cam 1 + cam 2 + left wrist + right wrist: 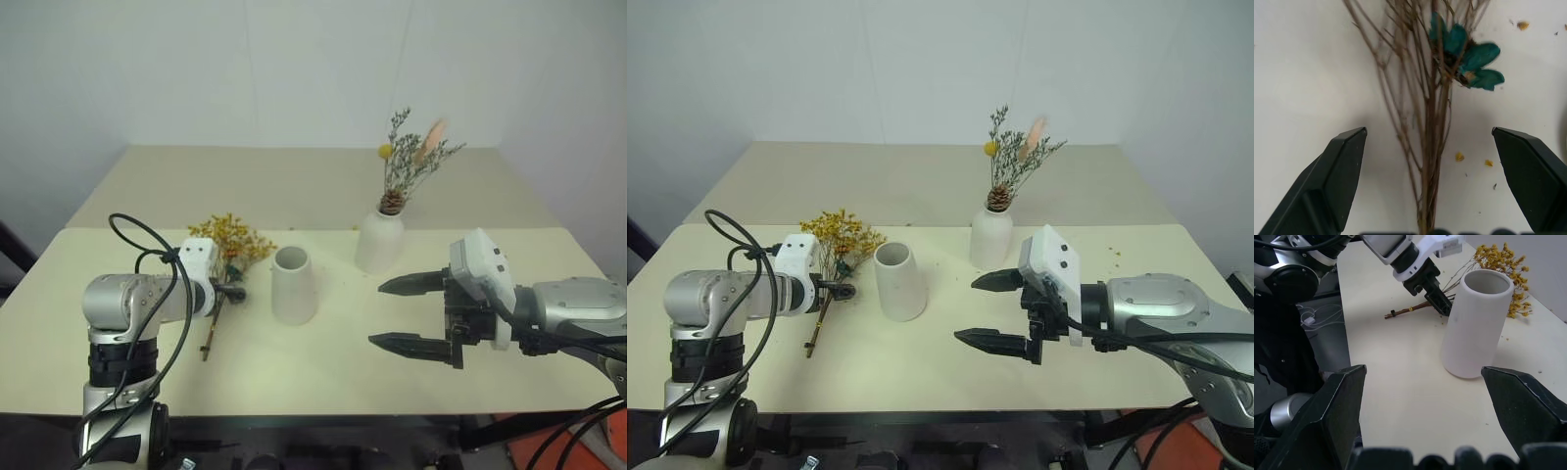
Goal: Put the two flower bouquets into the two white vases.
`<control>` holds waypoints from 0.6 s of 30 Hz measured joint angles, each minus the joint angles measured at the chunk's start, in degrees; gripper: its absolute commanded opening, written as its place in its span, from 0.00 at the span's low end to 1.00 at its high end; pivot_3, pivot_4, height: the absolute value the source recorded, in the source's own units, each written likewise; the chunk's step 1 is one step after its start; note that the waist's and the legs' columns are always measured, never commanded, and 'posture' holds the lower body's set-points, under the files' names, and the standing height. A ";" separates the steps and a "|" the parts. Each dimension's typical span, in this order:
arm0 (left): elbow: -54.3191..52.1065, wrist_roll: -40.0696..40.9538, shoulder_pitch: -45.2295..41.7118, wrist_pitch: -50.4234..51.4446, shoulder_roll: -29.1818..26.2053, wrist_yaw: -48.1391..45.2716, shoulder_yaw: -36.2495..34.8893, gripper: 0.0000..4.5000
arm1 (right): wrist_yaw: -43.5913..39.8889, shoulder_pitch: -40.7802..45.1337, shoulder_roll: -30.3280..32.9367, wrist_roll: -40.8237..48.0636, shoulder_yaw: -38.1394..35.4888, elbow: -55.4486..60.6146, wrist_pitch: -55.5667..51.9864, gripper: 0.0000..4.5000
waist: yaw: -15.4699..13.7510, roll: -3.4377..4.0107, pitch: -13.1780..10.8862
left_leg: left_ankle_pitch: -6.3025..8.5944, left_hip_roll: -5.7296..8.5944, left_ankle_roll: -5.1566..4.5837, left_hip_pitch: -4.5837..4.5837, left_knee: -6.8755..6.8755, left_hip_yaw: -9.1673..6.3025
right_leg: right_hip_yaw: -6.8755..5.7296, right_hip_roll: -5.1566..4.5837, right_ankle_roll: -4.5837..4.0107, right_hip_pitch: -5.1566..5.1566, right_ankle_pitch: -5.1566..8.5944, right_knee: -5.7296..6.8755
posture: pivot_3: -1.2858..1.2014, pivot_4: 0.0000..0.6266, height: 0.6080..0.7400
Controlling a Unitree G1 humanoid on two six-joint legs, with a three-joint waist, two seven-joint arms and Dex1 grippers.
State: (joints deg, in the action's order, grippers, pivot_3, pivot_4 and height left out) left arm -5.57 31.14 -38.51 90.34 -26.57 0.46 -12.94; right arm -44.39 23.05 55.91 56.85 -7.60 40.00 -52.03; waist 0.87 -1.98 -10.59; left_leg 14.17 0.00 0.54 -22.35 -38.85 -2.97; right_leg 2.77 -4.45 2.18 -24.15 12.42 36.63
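The left gripper stood with jaws apart astride the stems of the yellow bouquet, evidently positioned for a grasp. That bouquet lay flat on the table, at nine o'clock of the cone vase, long axis running six to twelve, blooms at twelve. The right gripper hovered with jaws apart, holding nothing.

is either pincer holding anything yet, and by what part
Nothing is held. The left pincer stands open astride the stems of the yellow dried-flower bouquet lying on the table; the right pincer is open.
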 measured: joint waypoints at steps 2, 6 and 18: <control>1.44 -0.53 -1.00 0.14 0.03 -1.29 0.18 0.74 | 0.47 -0.04 0.11 0.04 0.00 0.00 0.00 1.00 | -0.07 0.00 0.00 | 0.00 0.00 0.00 0.01 -0.01 -0.01 | -0.01 0.00 0.00 0.01 0.00 0.02 | 0.52 0.24 1.00; 2.81 -2.32 -2.02 1.19 0.00 -2.28 0.50 0.46 | 0.82 -0.05 0.16 0.07 0.01 -0.01 0.00 1.00 | -0.05 0.00 0.00 | 0.00 0.01 0.00 0.02 0.00 0.00 | -0.01 0.00 0.01 0.03 0.00 0.00 | 0.52 0.24 1.00; 3.01 -7.67 -2.25 0.76 0.33 -3.36 1.50 0.01 | 1.33 -0.05 -0.29 -1.26 0.48 -0.06 0.13 1.00 | -0.08 0.00 0.00 | 0.00 0.01 0.00 0.02 -0.01 0.00 | -0.01 -0.01 0.01 0.03 0.00 0.01 | 0.52 0.24 1.00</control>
State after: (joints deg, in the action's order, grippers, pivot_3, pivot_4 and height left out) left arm -2.56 23.47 -40.76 91.09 -26.24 -2.89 -11.44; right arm -43.06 23.00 55.63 55.59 -7.12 39.94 -51.91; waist 0.79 -1.98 -10.59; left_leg 14.17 0.00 0.54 -22.32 -38.86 -2.98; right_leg 2.77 -4.46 2.19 -24.12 12.42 36.65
